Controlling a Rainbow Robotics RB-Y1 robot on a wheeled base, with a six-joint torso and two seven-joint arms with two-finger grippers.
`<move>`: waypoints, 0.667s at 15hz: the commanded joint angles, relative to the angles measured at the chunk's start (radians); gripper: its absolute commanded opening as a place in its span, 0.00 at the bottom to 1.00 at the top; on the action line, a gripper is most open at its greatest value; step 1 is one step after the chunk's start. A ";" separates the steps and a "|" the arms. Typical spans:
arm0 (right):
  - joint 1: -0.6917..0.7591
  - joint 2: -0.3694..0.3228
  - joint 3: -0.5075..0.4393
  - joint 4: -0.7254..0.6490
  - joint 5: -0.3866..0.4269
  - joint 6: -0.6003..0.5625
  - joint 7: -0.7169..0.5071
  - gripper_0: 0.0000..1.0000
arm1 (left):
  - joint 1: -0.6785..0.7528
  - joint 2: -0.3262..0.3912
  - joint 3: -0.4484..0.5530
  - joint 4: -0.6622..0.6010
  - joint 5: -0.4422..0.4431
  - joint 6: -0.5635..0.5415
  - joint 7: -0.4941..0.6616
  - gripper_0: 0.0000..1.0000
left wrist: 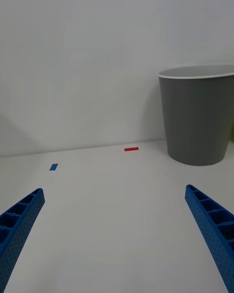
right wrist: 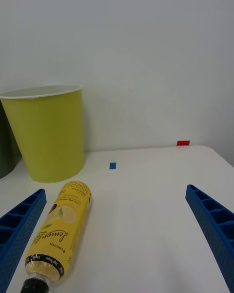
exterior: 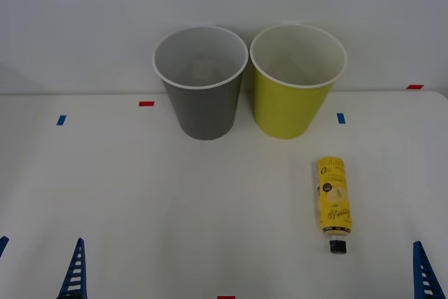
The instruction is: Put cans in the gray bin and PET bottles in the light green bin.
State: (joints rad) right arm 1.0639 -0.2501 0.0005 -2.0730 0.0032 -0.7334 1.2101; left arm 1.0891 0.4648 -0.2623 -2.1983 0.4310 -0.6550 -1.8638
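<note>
Our right gripper [right wrist: 117,244] sits spread wide at the worktop's [exterior: 175,201] near edge, PET bottle [exterior: 333,202] lying just ahead toward its inner finger, cap toward us, long axis pointing at the light green bin [exterior: 290,110]. Left gripper [left wrist: 117,244], equally spread and empty, is well apart from it, facing the gray bin [exterior: 203,106], so we judge the right arm takes it.

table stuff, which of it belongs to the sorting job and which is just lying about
Part of the job:
- yellow-label PET bottle, lying on its side
- light green bin
- gray bin
- right tool, open, nearest the bottle
- left tool, open, idle

Just there:
- red tape marks
- blue tape marks
</note>
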 commanded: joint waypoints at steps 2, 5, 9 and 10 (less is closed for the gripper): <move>0.004 -0.026 0.056 -0.061 -0.035 0.098 0.006 0.92 | 0.000 0.000 0.000 0.000 0.000 0.000 0.000 1.00; -0.009 -0.070 0.107 -0.242 -0.054 0.431 0.009 0.90 | 0.000 0.000 0.000 0.000 0.000 0.000 0.000 1.00; -0.107 -0.121 0.112 -0.345 -0.061 0.730 0.006 0.89 | 0.000 0.000 0.000 0.000 0.000 0.000 0.000 1.00; -0.150 -0.143 0.110 -0.355 -0.068 0.796 0.005 0.87 | 0.000 0.000 0.000 0.000 0.000 0.000 0.000 1.00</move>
State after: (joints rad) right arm 0.9723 -0.3625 0.1076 -2.3997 -0.0568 -0.0156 1.2181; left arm 1.0891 0.4648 -0.2623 -2.1983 0.4310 -0.6550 -1.8638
